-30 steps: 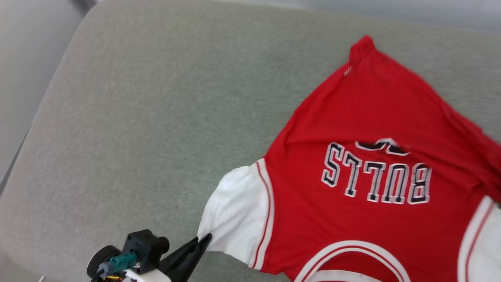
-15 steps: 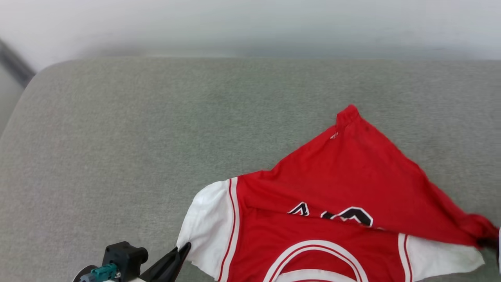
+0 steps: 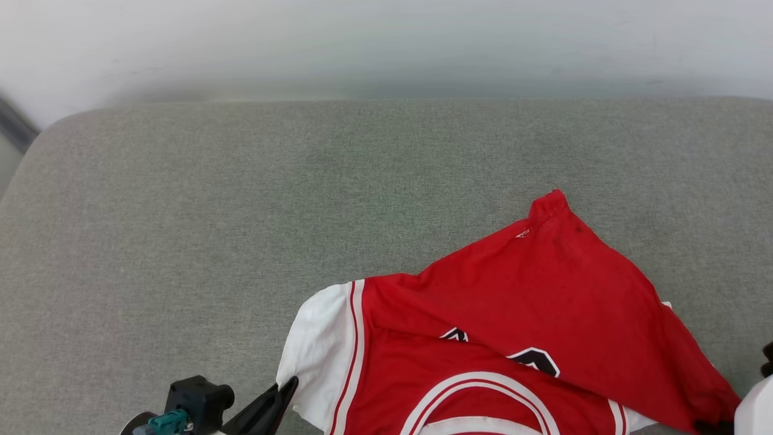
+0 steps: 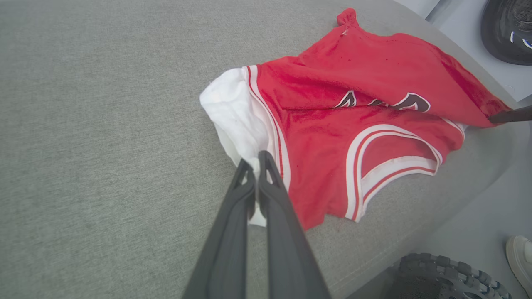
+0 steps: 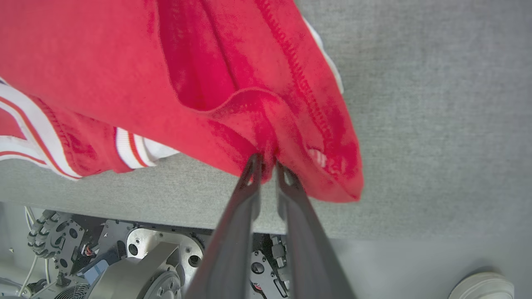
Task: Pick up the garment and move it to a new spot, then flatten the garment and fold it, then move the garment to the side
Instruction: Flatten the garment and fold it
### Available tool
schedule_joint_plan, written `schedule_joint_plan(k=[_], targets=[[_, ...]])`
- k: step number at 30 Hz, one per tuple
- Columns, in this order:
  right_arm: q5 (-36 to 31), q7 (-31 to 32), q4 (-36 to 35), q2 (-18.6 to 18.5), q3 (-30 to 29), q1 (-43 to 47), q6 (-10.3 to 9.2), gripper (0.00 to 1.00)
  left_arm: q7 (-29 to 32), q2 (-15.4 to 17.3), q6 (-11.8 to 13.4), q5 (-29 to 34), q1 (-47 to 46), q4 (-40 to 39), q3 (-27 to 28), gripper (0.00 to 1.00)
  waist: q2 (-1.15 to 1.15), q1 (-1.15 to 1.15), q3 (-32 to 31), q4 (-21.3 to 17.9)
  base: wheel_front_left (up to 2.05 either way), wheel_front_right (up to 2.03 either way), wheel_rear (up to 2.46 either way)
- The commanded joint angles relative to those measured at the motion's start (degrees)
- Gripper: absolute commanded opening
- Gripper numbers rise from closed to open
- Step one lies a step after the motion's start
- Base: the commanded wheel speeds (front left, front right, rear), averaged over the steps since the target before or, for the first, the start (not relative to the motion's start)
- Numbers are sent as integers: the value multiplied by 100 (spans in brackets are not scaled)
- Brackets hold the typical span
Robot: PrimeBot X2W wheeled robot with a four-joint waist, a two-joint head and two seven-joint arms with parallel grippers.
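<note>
The garment (image 3: 543,290) is a red jersey with white sleeves, lying at the near right of the grey cushion. Its lower half is folded back over the chest, so only the tops of the black lettering (image 3: 534,359) show. My left gripper (image 4: 254,160) is shut on the edge of the white sleeve (image 4: 232,112), and it also shows at the lower left of the head view (image 3: 288,385). My right gripper (image 5: 266,164) pinches a bunched red hem corner (image 5: 291,137) just above the cushion's near edge. In the left wrist view one of its dark fingers (image 4: 510,115) reaches in from the right.
The grey cushion (image 3: 181,211) stretches wide to the left and back, ending at a pale wall (image 3: 386,42). Its near edge (image 5: 166,207) drops to the robot's base (image 5: 124,257) and a wheel (image 4: 449,278). A person's shoe (image 4: 519,253) stands on the floor.
The head camera has tilted up. My right gripper has carried the red hem toward the near edge, folding the lower half over the lettering. The left gripper has kept hold of the sleeve.
</note>
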Motion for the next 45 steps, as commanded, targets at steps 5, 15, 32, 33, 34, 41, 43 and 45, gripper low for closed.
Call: schedule_joint_plan(k=[5,15,32,33,34,41,43,45], targets=[[271,-50,-83,-200,181,-312,-2,100,-19,43,3,60,-18,-85,-19,0,0,1,40,87,0,0,0],[565,405,-859,-560,241,-1233,-2,100,28,-14,-5,191,-207,-313,-132,0,0,1,407,478,0,0,0],[-590,1074,280,-708,933,-3651,-2,100,13,-423,-240,350,-848,-496,-500,0,0,1,1495,1590,0,0,0],[-655,1050,408,-747,967,-3710,-2,100,1,-423,-245,373,-871,-475,-513,0,0,1,1544,1652,0,0,0],[-683,1035,533,-760,985,-3748,-2,100,-15,-434,-266,391,-883,-453,-529,0,0,1,1584,1710,0,0,0],[-807,969,1198,-909,1205,-3743,-4,100,-116,-571,-353,330,-976,-305,-606,0,0,1,1755,1928,0,0,0],[-801,948,1342,-930,1277,-3667,-4,100,-139,-597,-378,338,-1000,-272,-628,0,0,1,1802,1966,0,0,0],[-785,913,1466,-937,1323,-3585,-6,100,-147,-605,-397,334,-1039,-241,-640,0,0,1,1835,2003,0,0,0]])
